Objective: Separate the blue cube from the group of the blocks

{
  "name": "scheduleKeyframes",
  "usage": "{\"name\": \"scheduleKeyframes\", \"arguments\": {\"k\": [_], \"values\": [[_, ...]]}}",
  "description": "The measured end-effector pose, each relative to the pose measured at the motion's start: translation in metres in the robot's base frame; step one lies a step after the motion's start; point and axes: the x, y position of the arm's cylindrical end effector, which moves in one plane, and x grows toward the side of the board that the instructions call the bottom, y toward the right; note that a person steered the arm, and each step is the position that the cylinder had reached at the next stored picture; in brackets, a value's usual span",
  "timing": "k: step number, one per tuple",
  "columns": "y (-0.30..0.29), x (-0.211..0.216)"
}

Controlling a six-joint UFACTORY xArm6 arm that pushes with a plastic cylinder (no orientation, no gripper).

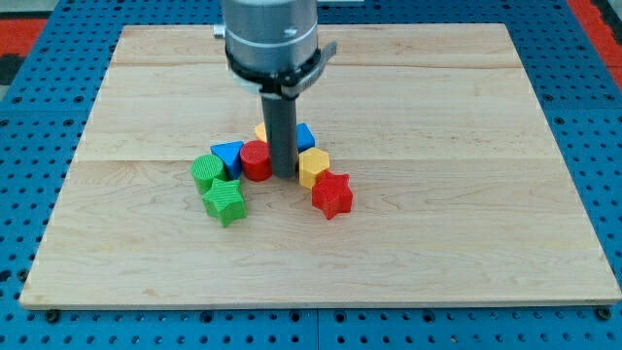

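My tip (pixel 284 174) sits inside the cluster, between the red cylinder (pixel 257 160) and the yellow block (pixel 313 167); the rod has no fingers. The blue cube (pixel 303 136) lies just behind it, partly hidden. A careless push could drag the yellow block or the red star (pixel 332 194) along. The green blocks (pixel 216 185) crowd the cylinder's left side on the bench (pixel 466 117).

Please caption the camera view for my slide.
My tip rests amid clustered blocks on the wooden board, the blue cube behind it.

The dark rod (pixel 283 131) hides part of the blue cube (pixel 303 136) and a yellow block (pixel 261 131) behind it. The grey arm (pixel 270 34) is cut off at the view's top.
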Motion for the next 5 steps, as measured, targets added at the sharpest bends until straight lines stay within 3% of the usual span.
{"name": "scheduleKeyframes", "arguments": {"k": [2,3,5], "values": [[0.032,-0.039],[0.039,-0.106],[0.016,-0.163]]}}
